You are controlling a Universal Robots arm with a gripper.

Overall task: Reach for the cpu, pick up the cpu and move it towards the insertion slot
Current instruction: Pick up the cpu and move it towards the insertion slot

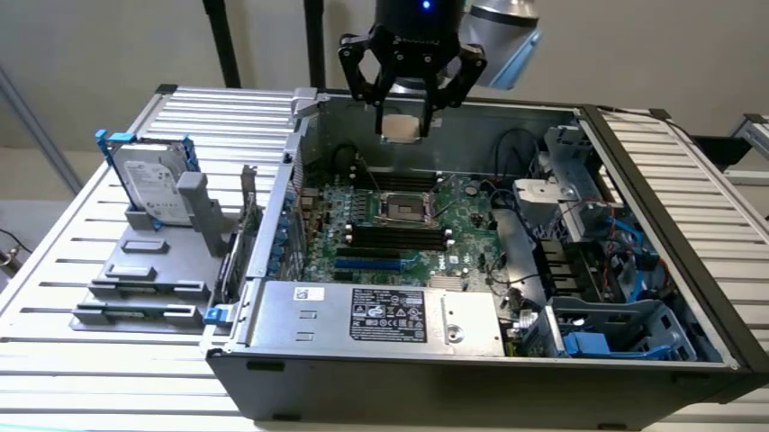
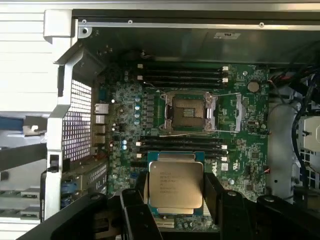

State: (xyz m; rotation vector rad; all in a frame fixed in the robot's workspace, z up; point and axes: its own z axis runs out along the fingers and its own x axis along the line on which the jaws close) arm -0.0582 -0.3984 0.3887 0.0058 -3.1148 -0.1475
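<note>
My gripper [image 1: 402,115] hangs above the back of the open computer case, shut on the cpu [image 1: 402,127], a small flat square chip with a silver-grey top. In the wrist view the cpu [image 2: 175,184] sits level between the two dark fingers [image 2: 214,192]. The insertion slot [image 1: 402,211], a square socket with a shiny frame and dark centre, lies on the green circuit board below the held chip. The wrist view has the insertion slot [image 2: 190,112] beyond the chip, between rows of long black memory slots [image 2: 182,76].
The case walls [image 1: 295,153] rise around the board. A power supply box [image 1: 378,315] fills the case front, with cables and drive bays [image 1: 601,261] at the exterior view's right. A silver hard drive [image 1: 154,184] stands upright in a grey holder [image 1: 139,270] at the left.
</note>
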